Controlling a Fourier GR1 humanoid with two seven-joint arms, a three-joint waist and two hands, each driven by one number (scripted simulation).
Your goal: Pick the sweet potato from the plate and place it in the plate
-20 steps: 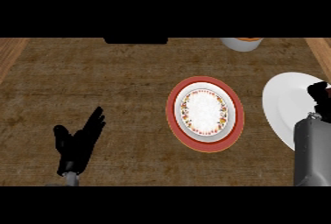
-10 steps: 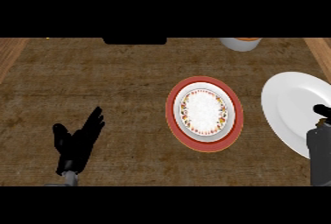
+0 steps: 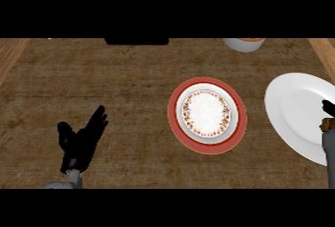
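A red-rimmed plate (image 3: 207, 115) with a white, patterned middle lies at the counter's centre, with nothing on it. To its right a plain white plate (image 3: 296, 113) runs off the view's right edge. My right hand (image 3: 327, 107) shows only as a black sliver over that plate's right part, with the grey forearm below it. A small brown-orange patch (image 3: 325, 126) sits at the hand. I cannot tell whether it is the sweet potato. My left hand (image 3: 79, 142) rests open at the lower left, fingers up, holding nothing.
A white cup (image 3: 243, 44) with an orange top stands at the back right. A dark object (image 3: 136, 41) sits at the back edge. Wooden strips border the brown counter (image 3: 98, 84) at the far left and right.
My right hand has drawn back down and to the right across the white plate, and now sits almost out of view. The left hand has shifted slightly up and to the right; both plates have not moved.
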